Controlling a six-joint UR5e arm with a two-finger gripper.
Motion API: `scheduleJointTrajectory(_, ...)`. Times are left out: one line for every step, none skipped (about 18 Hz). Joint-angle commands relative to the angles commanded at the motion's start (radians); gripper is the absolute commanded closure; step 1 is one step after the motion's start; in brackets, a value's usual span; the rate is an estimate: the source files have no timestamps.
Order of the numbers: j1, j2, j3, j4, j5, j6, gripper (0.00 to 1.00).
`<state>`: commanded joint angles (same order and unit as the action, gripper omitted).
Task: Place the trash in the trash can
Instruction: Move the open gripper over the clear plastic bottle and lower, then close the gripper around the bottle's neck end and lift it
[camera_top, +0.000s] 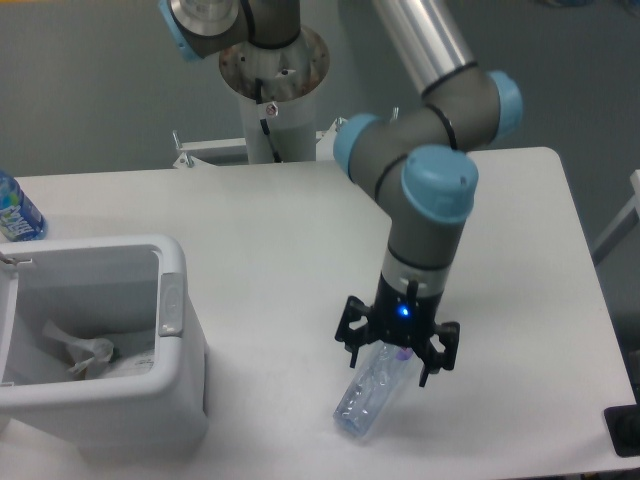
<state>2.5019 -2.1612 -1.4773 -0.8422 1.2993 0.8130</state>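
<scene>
The white trash can (170, 345) stands at the front left of the table. A crumpled white paper wad (95, 355) lies inside it. The crushed clear plastic bottle (372, 395) lies flat at the front middle of the table, below my gripper (398, 352). The gripper points down at a slant and is wide open above the bottle's top end. The bottle's cap and label are hidden by the gripper.
A bottle with a blue label (15, 212) stands at the far left edge behind the bin. The robot's base column (272, 90) rises at the back of the table. A dark object (625, 430) sits beyond the table's front right corner.
</scene>
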Motion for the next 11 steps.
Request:
scheduleJointTrajectory(-0.002, -0.006, 0.000, 0.000, 0.006, 0.000, 0.00)
scheduleJointTrajectory(-0.003, -0.017, 0.000, 0.005, 0.006, 0.000, 0.00)
scheduleJointTrajectory(-0.006, -0.031, 0.000, 0.008, 0.009, 0.000, 0.00)
scheduleJointTrajectory(-0.011, -0.043, 0.000, 0.011, 0.024, 0.000, 0.00)
scheduleJointTrajectory(-0.017, -0.051, -0.001, 0.020, 0.049, 0.000, 0.00)
scheduleJointTrajectory(-0.029, -0.061, -0.003, 0.034, 0.064, 0.000, 0.00)
scheduleJointTrajectory(-0.037, -0.068, -0.008, 0.043, 0.072, 0.000, 0.00)
scheduleJointTrajectory(-0.041, -0.074, -0.009, 0.046, 0.075, 0.000, 0.00)
scheduleJointTrajectory(-0.049, -0.080, -0.008, 0.048, 0.081, -0.002, 0.00)
scheduleJointTrajectory(-0.057, -0.088, -0.003, 0.049, 0.092, -0.002, 0.00)
scheduleJointTrajectory(-0.060, -0.094, 0.000, 0.051, 0.094, -0.002, 0.00)
